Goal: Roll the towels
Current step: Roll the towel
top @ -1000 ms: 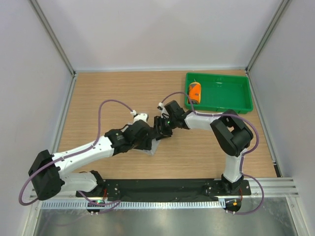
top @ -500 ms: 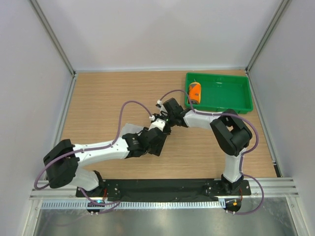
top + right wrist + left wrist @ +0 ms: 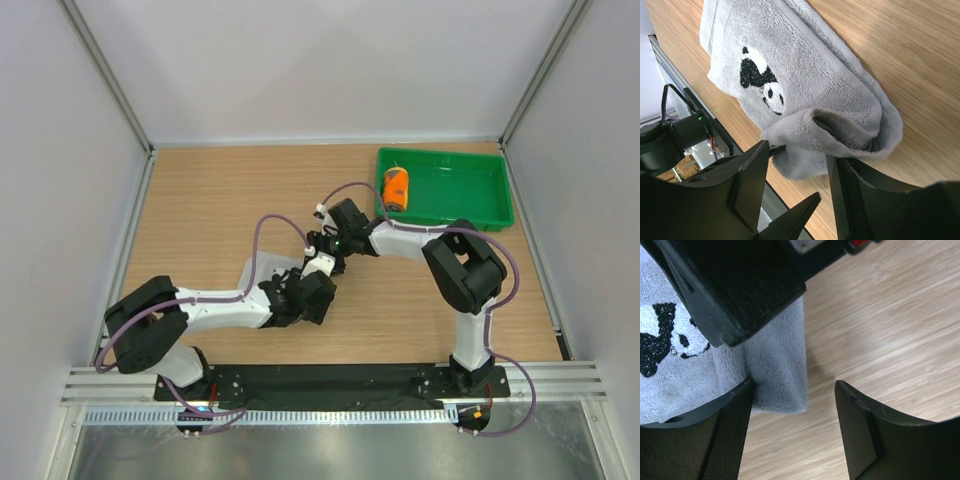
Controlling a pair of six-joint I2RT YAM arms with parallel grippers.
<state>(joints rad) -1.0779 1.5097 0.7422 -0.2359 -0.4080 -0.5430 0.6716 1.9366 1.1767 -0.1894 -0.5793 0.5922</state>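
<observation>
Left gripper (image 3: 795,427): we see it spread wide, with bare table (image 3: 880,330) between its fingers and one finger just beside the towel's corner.
Grey towel (image 3: 800,75): mid-table under both grippers, panda print up, one end folded over.
Right gripper (image 3: 797,165): its fingers straddle that folded end; we cannot tell whether they pinch it.
Orange towel (image 3: 396,187): rolled, at the left end of the green tray (image 3: 465,185), far right.

grey towel (image 3: 805,85) (panda print (image 3: 760,82)) on wood table (image 3: 920,60), folded edge between fingers (image 3: 752,185)
</observation>
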